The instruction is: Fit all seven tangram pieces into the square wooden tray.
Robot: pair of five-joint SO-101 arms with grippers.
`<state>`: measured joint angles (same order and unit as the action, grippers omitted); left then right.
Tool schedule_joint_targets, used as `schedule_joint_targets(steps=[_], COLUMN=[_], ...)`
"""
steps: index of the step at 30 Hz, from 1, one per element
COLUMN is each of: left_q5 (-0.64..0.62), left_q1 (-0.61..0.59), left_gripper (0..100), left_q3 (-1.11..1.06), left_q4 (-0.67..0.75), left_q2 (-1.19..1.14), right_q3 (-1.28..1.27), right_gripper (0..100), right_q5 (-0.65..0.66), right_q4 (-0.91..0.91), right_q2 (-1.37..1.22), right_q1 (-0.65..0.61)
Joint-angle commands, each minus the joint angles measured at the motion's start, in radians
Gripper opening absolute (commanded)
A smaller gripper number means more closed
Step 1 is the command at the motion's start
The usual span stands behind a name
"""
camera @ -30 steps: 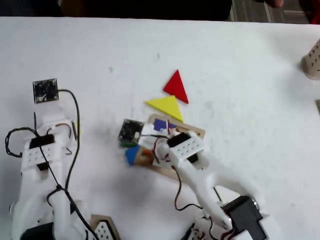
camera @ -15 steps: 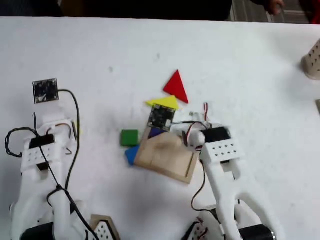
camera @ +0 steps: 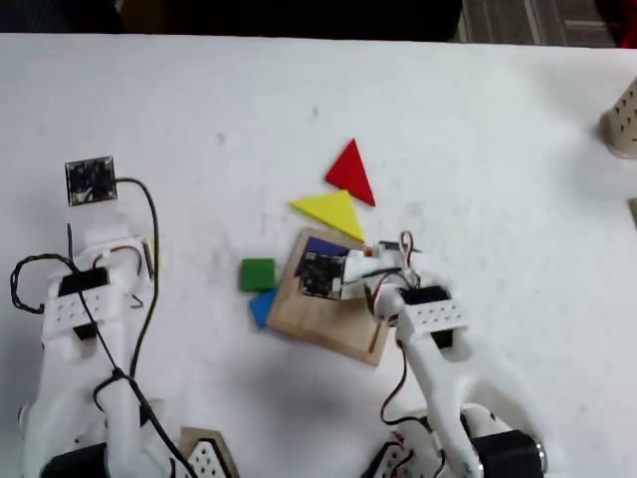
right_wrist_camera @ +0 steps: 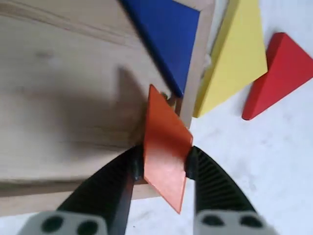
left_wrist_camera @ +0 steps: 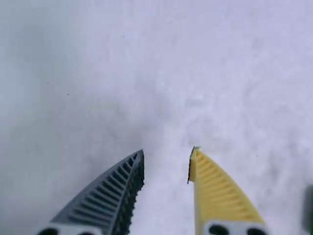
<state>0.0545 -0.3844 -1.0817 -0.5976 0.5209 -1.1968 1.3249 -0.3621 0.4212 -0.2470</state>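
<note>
- The orange piece (right_wrist_camera: 165, 128) is held flat, pinched in my right tool (right_wrist_camera: 165, 159) over the tray (right_wrist_camera: 58, 98) rim, near the blue triangle (right_wrist_camera: 166, 39).
- Its long axis runs along my fingers; bare tray floor lies just inward.
- My left tool (left_wrist_camera: 166, 156) hangs parted and empty over the surface (left_wrist_camera: 146, 58), well apart.

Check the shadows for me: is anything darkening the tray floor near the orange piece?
Right wrist view: a dark shadow lies on the tray floor beside the orange piece in the right gripper, the grain visible through it. High view: soft grey shadow on the table along the tray's edge. Left wrist view: no hard shadow by the left gripper.
</note>
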Motion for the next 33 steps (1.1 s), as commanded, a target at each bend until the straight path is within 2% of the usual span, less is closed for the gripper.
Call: schedule_joint_targets(steps=[1,5,8,11,15,17,19,22,33], left_q5=[-0.002,-0.002,-0.002,-0.002,0.000,0.000,0.000,0.000,0.000], left_q1=[0.010,0.010,0.010,0.010,0.010,0.010,0.010,0.010,0.010], left_gripper=[18,18,18,18,18,18,18,18,18], left_q3=[0.038,0.038,0.038,0.038,0.038,0.038,0.038,0.038,0.035], left_q4=[0.025,0.025,0.025,0.025,0.026,0.026,0.026,0.026,0.026], left_q2=[-0.001,-0.001,-0.001,-0.001,-0.001,-0.001,-0.001,-0.001,-0.001], right_q3=[-0.012,-0.012,-0.006,0.055,0.233,0.319,0.379,0.436,0.767], right_gripper=[23.8,25.9,26.0,26.0,25.9,25.9,25.9,25.9,25.9], right_q5=[0.008,0.008,0.008,0.011,0.003,-0.028,-0.086,-0.101,-0.110], right_q4=[0.015,0.012,-0.073,-0.294,-0.722,-0.846,-0.865,-0.863,-0.792], right_q2=[-0.002,0.033,0.122,0.251,0.380,0.398,0.389,0.306,-0.314], right_q1=[0.008,0.008,0.004,-0.001,-0.038,-0.053,-0.047,-0.022,0.076])
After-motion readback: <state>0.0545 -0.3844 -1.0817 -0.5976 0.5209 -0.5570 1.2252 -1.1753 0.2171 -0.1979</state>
